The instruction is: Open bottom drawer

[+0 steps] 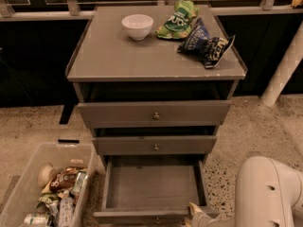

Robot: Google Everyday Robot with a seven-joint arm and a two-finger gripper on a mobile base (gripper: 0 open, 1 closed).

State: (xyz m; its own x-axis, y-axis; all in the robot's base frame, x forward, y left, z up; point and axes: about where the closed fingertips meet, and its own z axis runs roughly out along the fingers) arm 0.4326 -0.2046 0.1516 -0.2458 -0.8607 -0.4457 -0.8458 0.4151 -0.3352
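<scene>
Gripper: the gripper (193, 211) was seen at the bottom edge of the view, on the end of a white rounded arm housing (267, 193). Whether it was spread or pressed together could not be told.
Task's thing: the grey wooden bottom drawer (151, 186) of the grey cabinet was found drawn well out, its plain grey inside laid bare.
Drawer relative to gripper: the drawer's front panel lay just beside the gripper, at the panel's right end, and the open box reached up and to the left of it. Contact could not be confirmed.
Knob: the small round metal knob (157, 220) was placed left of the gripper, apart from it.
Other fronts: the mid-sized grey drawer front (154, 145) and the tallest grey drawer front (154, 113) were set above and beyond the gripper, both shut.
Progress: the opening was judged nearly or wholly done.
Step in hand: any remaining pull was judged best made straight along the runners and level. It should be stopped at the first resistance, so the drawer is not dragged off its runners.
Risk: because the hold was off centre, skewing and jamming were thought possible.
Release: a withdrawal clear of the panel was advised.
</scene>
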